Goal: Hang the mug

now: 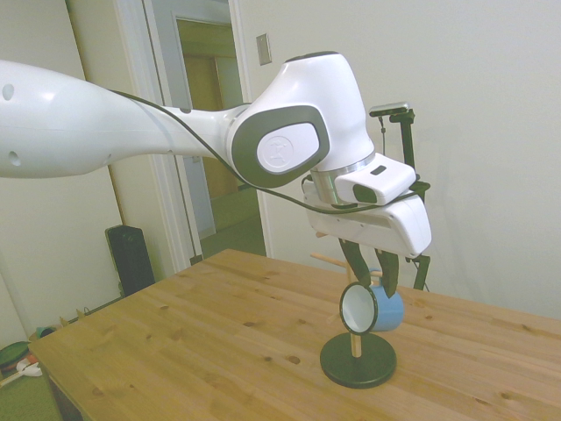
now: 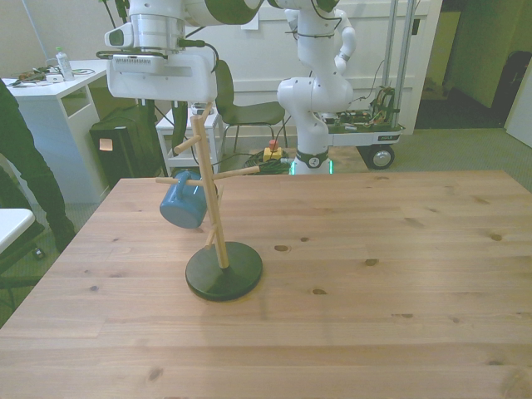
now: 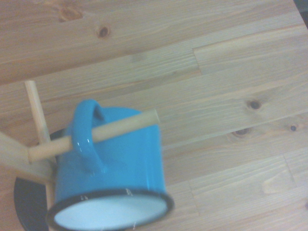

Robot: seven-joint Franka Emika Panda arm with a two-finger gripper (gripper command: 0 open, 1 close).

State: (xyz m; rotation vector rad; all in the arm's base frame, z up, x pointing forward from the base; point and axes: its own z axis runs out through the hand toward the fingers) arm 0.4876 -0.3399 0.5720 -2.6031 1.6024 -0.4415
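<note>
Wood planks of the worktop [image 1: 219, 342] fill the low part of the side view. On it stands a peg tree [image 1: 358, 361] with a round black base. The mug [image 1: 372, 307] hangs on the tree, its white inside facing sideways. The gripper [image 1: 372, 274] is right above the mug, and its dark fingers [image 1: 355, 260] are spread apart, both clear of the handle, not squeezing it.

From the front, the tree [image 2: 212, 199] stands on the worktop [image 2: 374, 291] toward the front view's left. The mug [image 2: 184, 204] hangs from a peg on that side, tipped down. A person's dark trouser leg shows at the left edge.

Up close in the wrist view, a peg [image 3: 96, 134] goes through the mug's [image 3: 115, 178] blue handle [image 3: 86, 134].
</note>
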